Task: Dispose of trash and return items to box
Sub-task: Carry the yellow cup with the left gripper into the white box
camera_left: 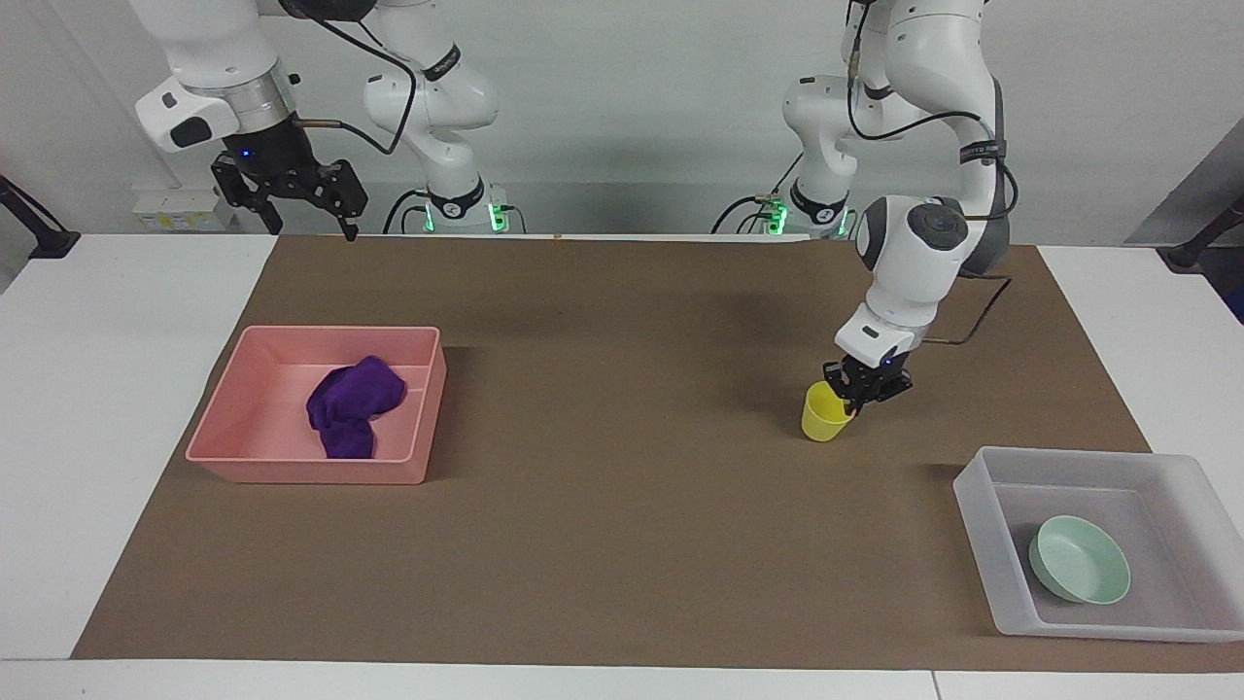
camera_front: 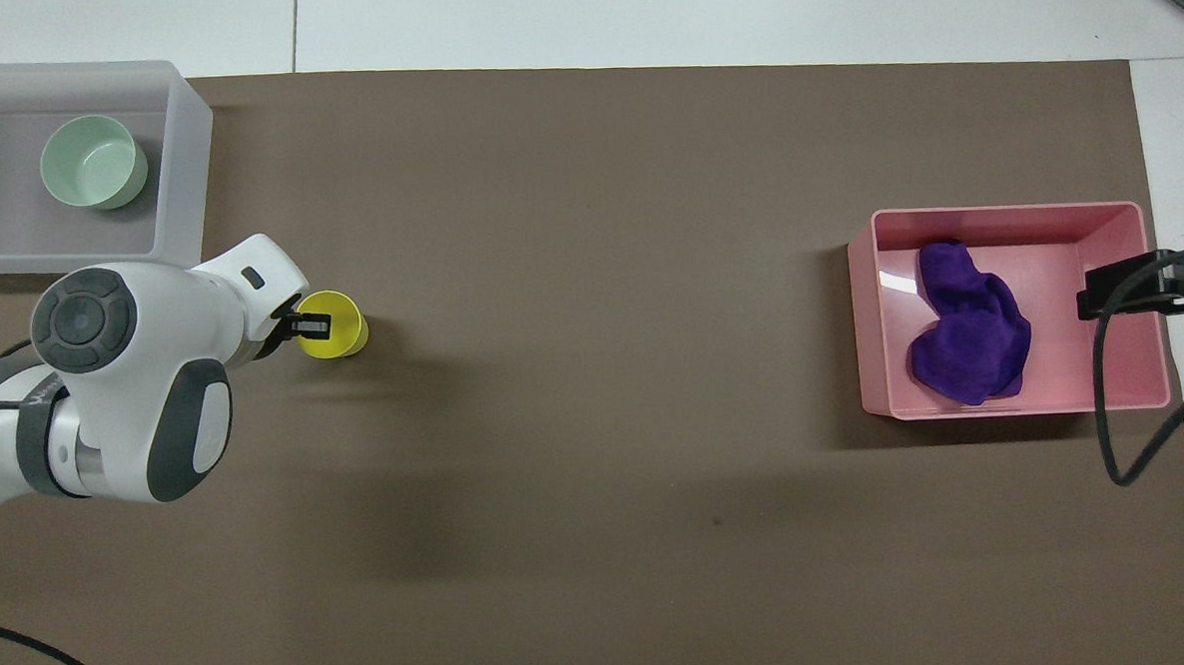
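Yellow plastic marks the step we are on: our left gripper (camera_left: pixel 853 397) has its fingers drawn together on the rim of the small bright-yellow plastic cup (camera_left: pixel 824 414), one finger inside the mouth and the other against the outer wall on the side toward the left arm's end of the table. The cup's base seems to rest on the brown paper mat (camera_left: pixel 622 486), so we judge the grasp just made and the lift not yet begun.

Our soft deep-purple cloth wad (camera_left: pixel 352 404) lies in the pink rectangular plastic bin (camera_left: pixel 233 418), well apart from the fingers, so the trash part looks done. The shallow round mint-green bowl (camera_left: pixel 1079 558) sits inside the translucent whitish-grey plastic tray (camera_left: pixel 977 506), which stands near the pinched cup, toward the left arm's end and farther from the robots.

Next we need a straight lift, a short carry over the tray's low wall, and a release beside the bowl, not on it.

Our right gripper (camera_left: pixel 301 199) waits raised over the table edge, fingers spread.
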`<move>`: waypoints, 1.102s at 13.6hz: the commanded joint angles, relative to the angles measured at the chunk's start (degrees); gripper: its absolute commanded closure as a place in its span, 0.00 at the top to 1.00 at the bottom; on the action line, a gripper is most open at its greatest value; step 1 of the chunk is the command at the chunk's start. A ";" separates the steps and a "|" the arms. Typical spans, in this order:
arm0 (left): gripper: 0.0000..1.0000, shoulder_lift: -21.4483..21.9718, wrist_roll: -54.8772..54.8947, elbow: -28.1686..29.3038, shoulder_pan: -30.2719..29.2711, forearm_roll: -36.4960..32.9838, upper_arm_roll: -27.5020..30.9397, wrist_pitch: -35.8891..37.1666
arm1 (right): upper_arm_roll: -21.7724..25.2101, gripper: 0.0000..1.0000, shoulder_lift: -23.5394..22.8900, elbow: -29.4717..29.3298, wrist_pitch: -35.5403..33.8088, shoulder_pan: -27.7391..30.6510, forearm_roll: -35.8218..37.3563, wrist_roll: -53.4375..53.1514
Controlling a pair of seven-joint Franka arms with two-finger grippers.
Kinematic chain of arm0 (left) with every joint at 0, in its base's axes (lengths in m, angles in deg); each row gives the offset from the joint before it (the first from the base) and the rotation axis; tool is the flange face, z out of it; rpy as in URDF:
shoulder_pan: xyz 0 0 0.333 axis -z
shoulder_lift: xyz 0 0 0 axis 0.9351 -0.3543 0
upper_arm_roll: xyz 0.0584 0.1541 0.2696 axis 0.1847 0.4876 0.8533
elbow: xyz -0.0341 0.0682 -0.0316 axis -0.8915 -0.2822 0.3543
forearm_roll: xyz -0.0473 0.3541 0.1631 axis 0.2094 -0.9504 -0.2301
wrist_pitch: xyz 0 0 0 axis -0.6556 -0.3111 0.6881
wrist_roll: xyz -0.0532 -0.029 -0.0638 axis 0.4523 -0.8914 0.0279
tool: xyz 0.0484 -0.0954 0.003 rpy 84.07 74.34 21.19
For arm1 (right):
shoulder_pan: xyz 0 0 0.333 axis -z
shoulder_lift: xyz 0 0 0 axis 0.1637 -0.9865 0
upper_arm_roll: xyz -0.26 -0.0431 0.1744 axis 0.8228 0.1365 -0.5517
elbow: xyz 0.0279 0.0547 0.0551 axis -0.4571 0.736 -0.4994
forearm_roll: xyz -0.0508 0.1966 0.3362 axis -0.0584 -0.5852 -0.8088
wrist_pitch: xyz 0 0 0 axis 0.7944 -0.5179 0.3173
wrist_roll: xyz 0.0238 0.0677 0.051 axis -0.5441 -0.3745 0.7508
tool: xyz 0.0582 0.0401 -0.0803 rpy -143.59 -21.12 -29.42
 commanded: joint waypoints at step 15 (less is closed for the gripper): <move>0.00 -27.99 4.05 -53.60 -22.35 -0.77 -1.86 13.75 | -0.26 1.00 0.90 1.62 -0.72 0.85 -1.98 0.30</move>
